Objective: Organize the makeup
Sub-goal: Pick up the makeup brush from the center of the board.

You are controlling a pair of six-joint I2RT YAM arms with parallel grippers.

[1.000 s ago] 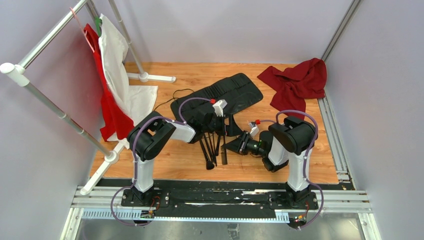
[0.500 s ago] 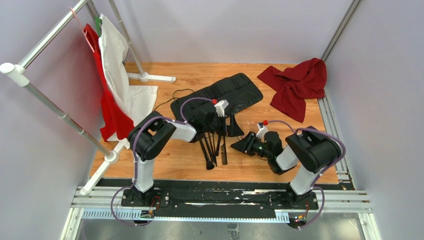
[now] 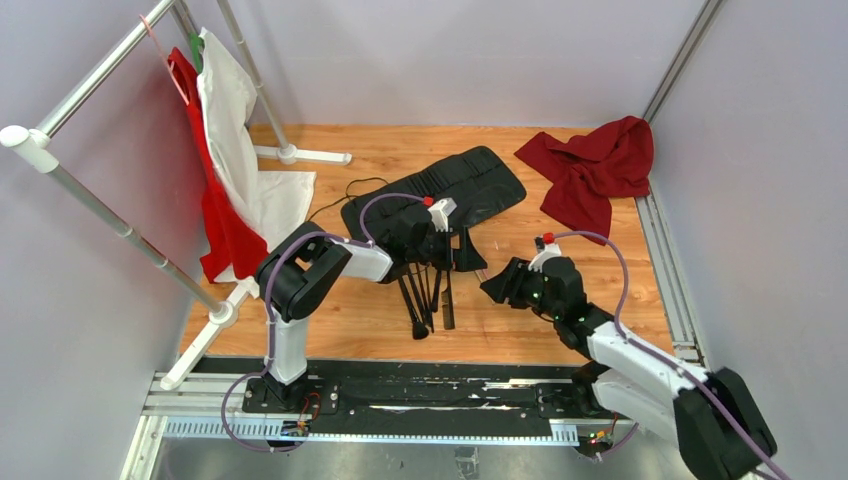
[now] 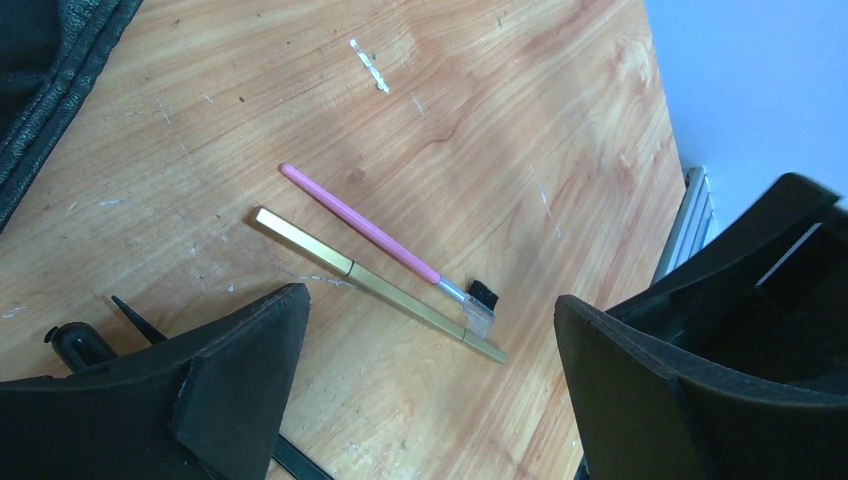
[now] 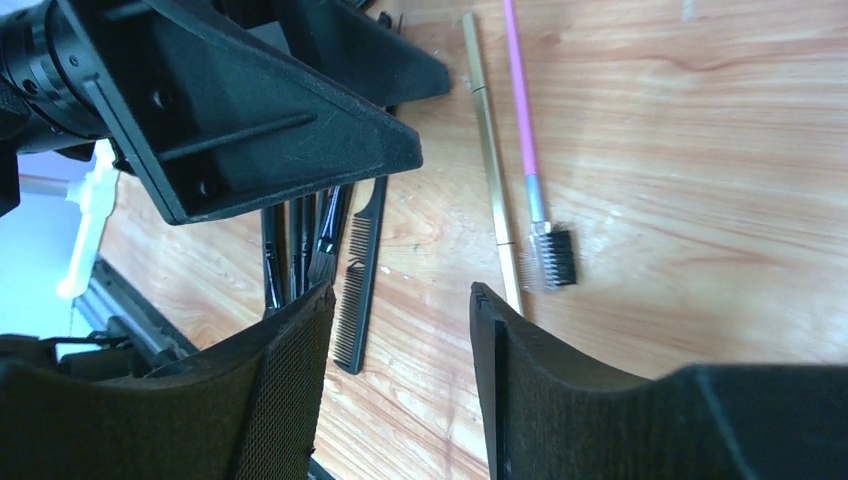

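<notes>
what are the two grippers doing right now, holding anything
left gripper: open, holding nothing.
right gripper: open, holding nothing.

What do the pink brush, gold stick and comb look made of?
The pink brush probably has a glossy plastic handle, with a silvery, metal-looking ferrule. The gold stick has a metallic gold sheen: metal or coated plastic, unclear. The comb is likely black plastic, given its thin moulded teeth.
</notes>
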